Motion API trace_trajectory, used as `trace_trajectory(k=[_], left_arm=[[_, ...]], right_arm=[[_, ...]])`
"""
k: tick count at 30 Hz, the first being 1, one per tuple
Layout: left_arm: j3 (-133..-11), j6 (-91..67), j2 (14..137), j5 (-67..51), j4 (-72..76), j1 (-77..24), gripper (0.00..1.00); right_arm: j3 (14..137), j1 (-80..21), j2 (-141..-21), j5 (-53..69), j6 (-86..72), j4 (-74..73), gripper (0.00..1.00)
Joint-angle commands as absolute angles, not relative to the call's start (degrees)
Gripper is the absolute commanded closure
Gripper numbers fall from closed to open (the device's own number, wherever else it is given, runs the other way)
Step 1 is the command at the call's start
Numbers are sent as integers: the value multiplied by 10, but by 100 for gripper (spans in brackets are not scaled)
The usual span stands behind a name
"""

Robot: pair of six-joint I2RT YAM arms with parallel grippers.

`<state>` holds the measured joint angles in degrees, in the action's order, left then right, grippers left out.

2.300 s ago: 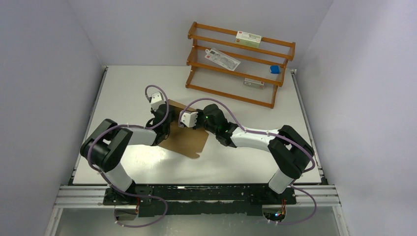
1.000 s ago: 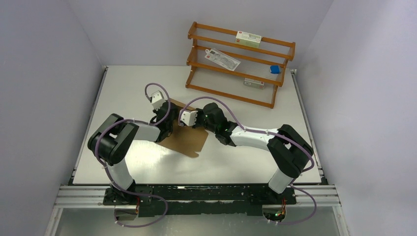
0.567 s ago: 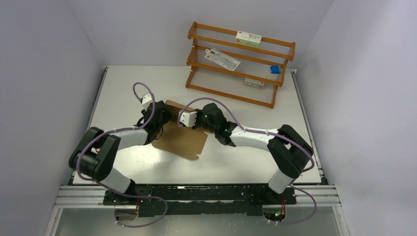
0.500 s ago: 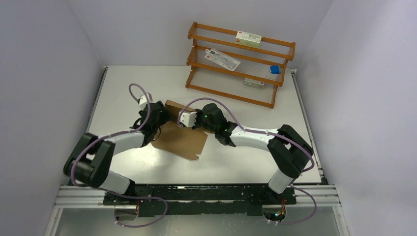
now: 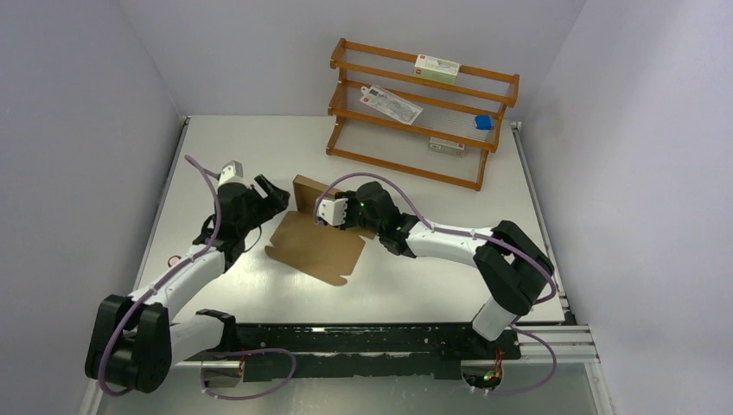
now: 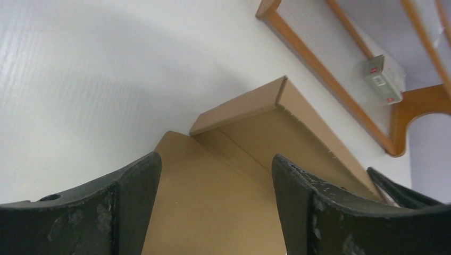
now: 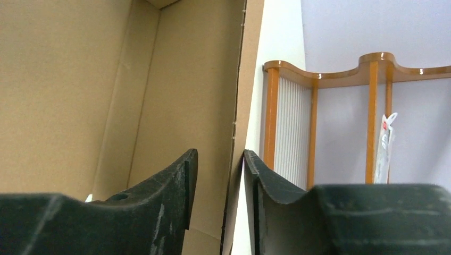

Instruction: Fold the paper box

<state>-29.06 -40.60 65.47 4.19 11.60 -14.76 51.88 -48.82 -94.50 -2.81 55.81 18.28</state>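
Top external: a grip let go

Left gripper [image 5: 270,194] has backed off, jaws wide, from the plain brown cardboard box [image 5: 315,246] mid-table. Left wrist: one wall stands raised. Right wrist: right gripper [image 7: 220,159], jaws slackened, straddles that wall.

The paper box [image 5: 315,246] is plain brown cardboard, matt and a little fibrous, with a perforated crease. The table [image 5: 415,281] is white and smooth, with a soft shine. The rack [image 5: 406,169] is glossy varnished wood. The left claw [image 6: 215,164] and the right claw [image 7: 219,154] have black matt plastic fingers, lightly scuffed.
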Motion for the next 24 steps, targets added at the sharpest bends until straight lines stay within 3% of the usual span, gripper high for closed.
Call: trace_trajectory(k=[1, 13, 24], left_arm=[[-302, -429, 632, -16, 109, -114, 19], [-430, -425, 752, -177, 145, -74, 18], [-451, -434, 869, -276, 223, -64, 33]], right_arm=[[515, -490, -912, -11, 517, 150, 56], [511, -490, -831, 25, 332, 167, 41], [574, -486, -876, -96, 22, 168, 41]])
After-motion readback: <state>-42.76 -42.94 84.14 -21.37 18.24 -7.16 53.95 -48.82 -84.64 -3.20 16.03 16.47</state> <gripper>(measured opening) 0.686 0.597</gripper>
